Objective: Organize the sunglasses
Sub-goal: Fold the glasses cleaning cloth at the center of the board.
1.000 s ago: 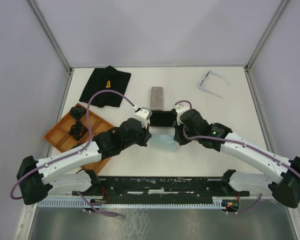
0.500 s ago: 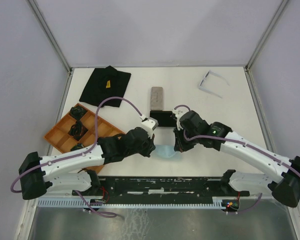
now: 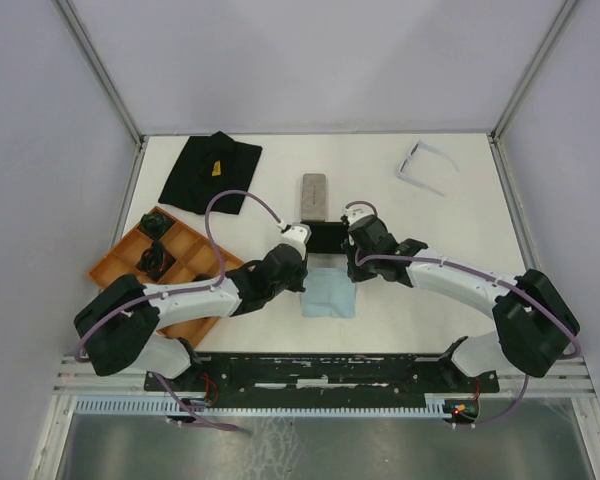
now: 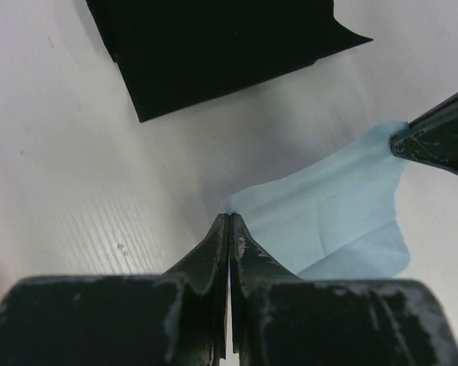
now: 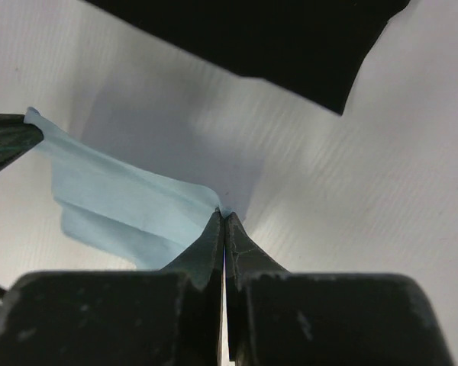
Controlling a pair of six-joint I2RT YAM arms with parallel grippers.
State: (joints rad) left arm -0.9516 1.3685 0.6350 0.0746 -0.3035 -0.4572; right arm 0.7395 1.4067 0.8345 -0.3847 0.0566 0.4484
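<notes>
- Top view, centre: black case (image 3: 325, 237) partly covered by left arm (image 3: 270, 278) and right arm (image 3: 380, 255).
- Left: orange tray (image 3: 130, 262) partly under the left arm; contents too small to identify.
- Upper right: pale sunglasses (image 3: 427, 166) too small for detail.
- Wrist views: light blue cloth (image 4: 336, 213), pinched corners hidden between fingertips (image 4: 214, 248).

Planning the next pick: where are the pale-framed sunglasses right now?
In the top view, the pale-framed sunglasses lie near the far right corner of the table, well right of the grey case.
</notes>
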